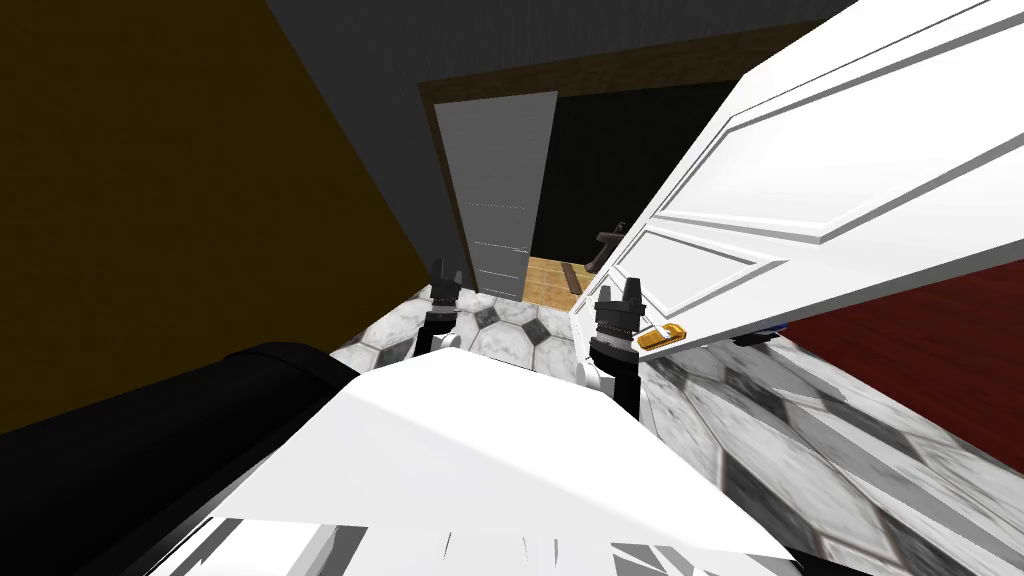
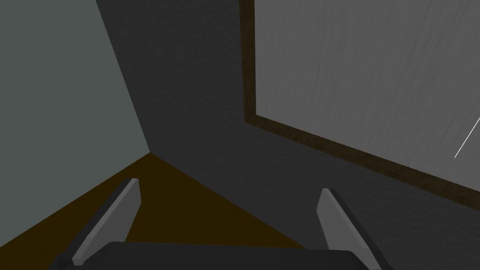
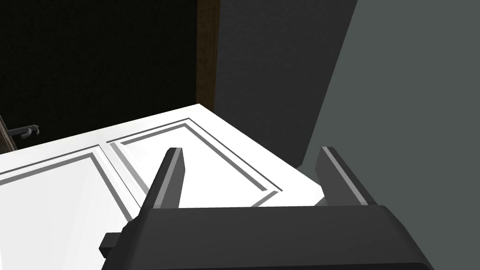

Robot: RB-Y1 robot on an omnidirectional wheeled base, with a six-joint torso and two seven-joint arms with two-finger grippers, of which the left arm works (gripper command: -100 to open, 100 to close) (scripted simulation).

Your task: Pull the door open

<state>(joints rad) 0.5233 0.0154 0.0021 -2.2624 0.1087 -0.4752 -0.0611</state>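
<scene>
Where the black-and-white tiled floor (image 1: 800,420) spreads ahead, the right gripper (image 1: 618,297) is raised at the free edge of the white panelled door (image 1: 850,170). Its two fingers are spread wide with nothing between them, and the right wrist view looks along them over the door's panelled face. Just beside this gripper, on its outer side, a gold lever handle (image 1: 662,336) sticks out from the door near that edge; I cannot tell whether they touch. The left gripper (image 1: 445,272) is held up well apart on the other side, equally wide and empty. The door itself stands swung well open on the right. Farther off come the dark brown door frame (image 2: 247,61), a grey panel (image 1: 497,180) inside it, a strip of wooden floor (image 1: 550,280) and a black area (image 1: 600,160).
</scene>
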